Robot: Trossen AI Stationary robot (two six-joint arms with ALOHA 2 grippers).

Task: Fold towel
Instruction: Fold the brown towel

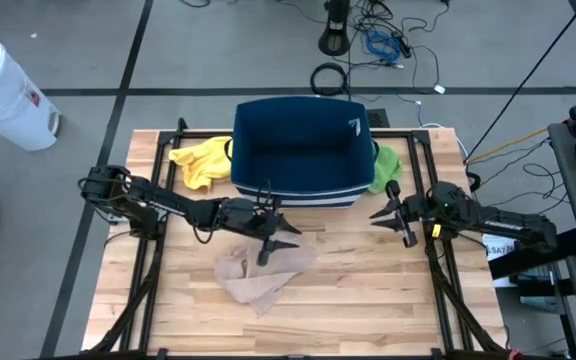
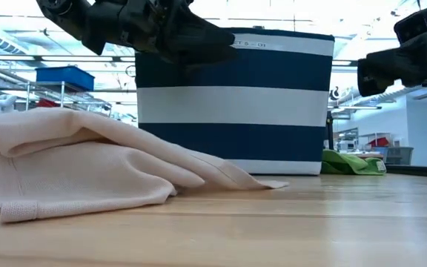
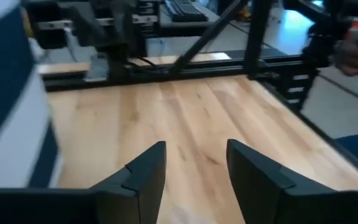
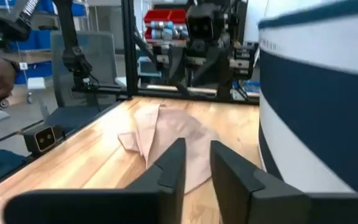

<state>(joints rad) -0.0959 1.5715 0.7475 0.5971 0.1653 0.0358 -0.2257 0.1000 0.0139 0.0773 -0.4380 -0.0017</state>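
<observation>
While both arms reach inward over the wood table [image 1: 368, 300], left gripper [image 1: 276, 238] hovers above the towel [image 1: 258, 275], jaws parted, holding nothing. Towel is soft beige knit, crumpled in loose folds, lying just below and beside those jaws. Right gripper [image 1: 392, 212] hangs well apart from it, beside the striped navy bin [image 1: 298, 150], jaws slightly apart, empty.

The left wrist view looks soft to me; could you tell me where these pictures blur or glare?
Left wrist view: the striped basket smears into blur, the fingers stay crisp. Low view: bright ceiling lights wash out the room behind. High view: even light, beige towel sharp.
</observation>
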